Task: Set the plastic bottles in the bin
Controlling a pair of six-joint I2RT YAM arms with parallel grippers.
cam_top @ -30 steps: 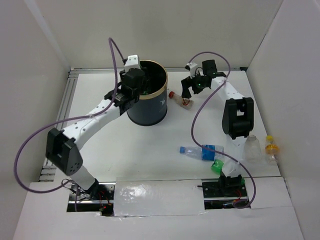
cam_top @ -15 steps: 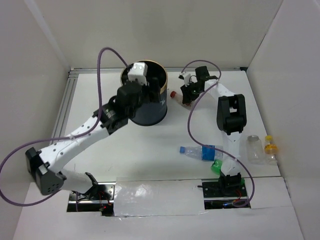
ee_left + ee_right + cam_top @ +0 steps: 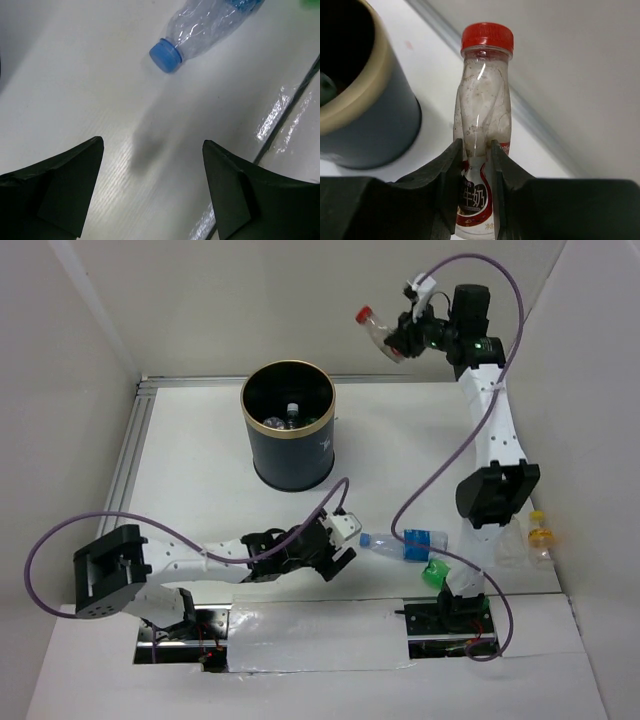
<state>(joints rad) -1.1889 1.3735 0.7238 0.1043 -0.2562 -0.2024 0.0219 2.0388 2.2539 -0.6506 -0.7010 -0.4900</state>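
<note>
The right gripper [image 3: 476, 150] is clamped across the pinched waist of a red-capped bottle [image 3: 482, 95], held high in the air behind and to the right of the bin [image 3: 295, 468], not yet over its mouth; a few bottles show inside the bin. In front of the bin, the left gripper [image 3: 152, 165] hangs low over the table [image 3: 200, 480], fingers spread and empty, just short of the blue-capped bottle [image 3: 200, 30]. A green bottle [image 3: 434, 573] lies beside it, a yellow-capped bottle [image 3: 541, 535] further right of the bin. These look light, thin, springy and slick, so gripping the crumpled middle seems safer than the cap or rounded shoulder.
</note>
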